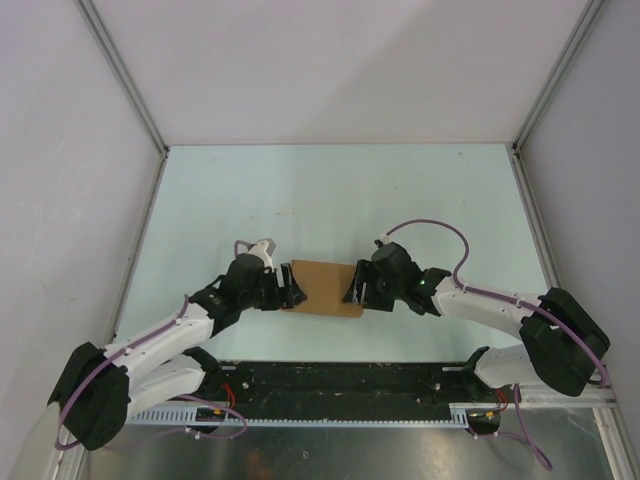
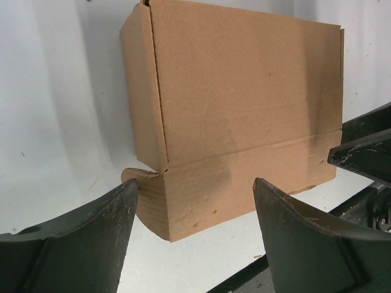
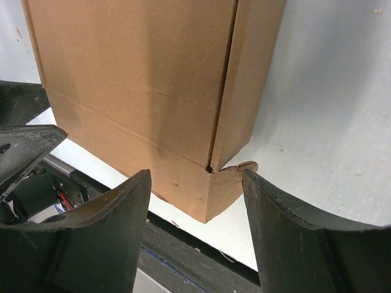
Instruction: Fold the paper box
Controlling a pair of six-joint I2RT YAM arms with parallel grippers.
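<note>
The paper box point(image 1: 325, 288) is a brown cardboard carton, its lid down but its front flap still sticking out, lying flat on the table near its front edge, between my two arms. My left gripper point(image 1: 290, 285) is at the box's left end and my right gripper point(image 1: 355, 283) at its right end. In the left wrist view the box point(image 2: 244, 110) lies just ahead of the left gripper point(image 2: 195, 183), whose jaws stand wide apart around its near corner, not pressing it. In the right wrist view the box point(image 3: 140, 85) likewise sits ahead of the open right gripper point(image 3: 197, 174). A small curled tab point(image 3: 244, 166) sticks out at that corner.
A black rail point(image 1: 330, 385) runs along the table's near edge, close in front of the box. Grey walls with metal corner posts point(image 1: 125, 80) enclose the pale table point(image 1: 330, 200) on the left, the right and the far side.
</note>
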